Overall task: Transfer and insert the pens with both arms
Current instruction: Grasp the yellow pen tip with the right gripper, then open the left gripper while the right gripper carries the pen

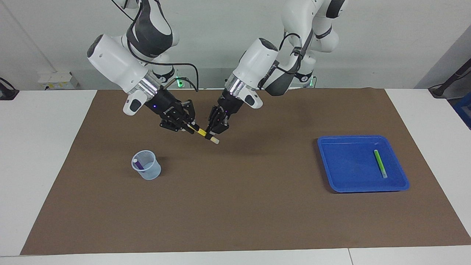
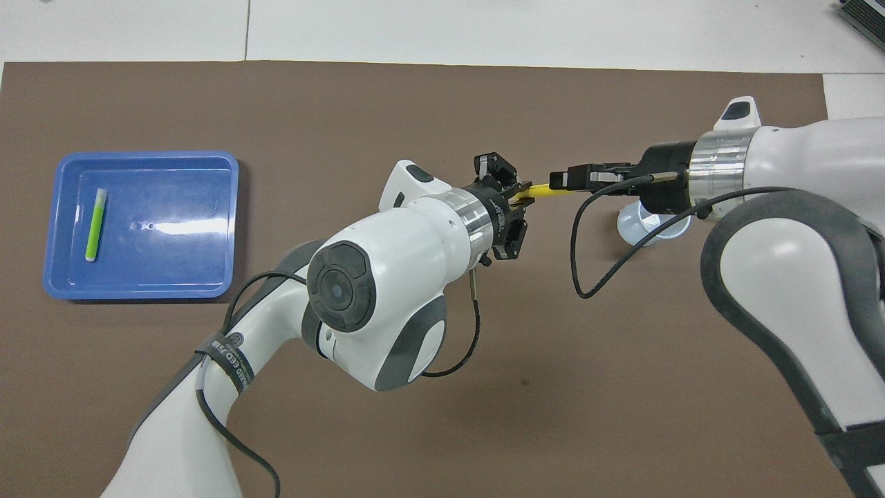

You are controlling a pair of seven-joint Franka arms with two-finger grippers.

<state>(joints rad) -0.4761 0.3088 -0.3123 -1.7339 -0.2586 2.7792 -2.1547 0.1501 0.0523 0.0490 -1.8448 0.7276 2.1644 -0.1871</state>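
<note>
Grippers both clamped on yellow pen (image 1: 201, 132) mid-air over mat (image 1: 235, 206), right gripper (image 1: 189, 127) on one end, left gripper (image 1: 212, 133) near pale tip, w/ purple pen (image 1: 138, 165) in cup (image 1: 146, 165) toward right arm's end, green pen (image 1: 380, 163) in tray (image 1: 346, 165) toward left arm's end.

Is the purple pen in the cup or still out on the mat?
In. The purple pen stands leaning inside the clear cup, its pale end at the rim, toward the right arm's end of the table.
</note>
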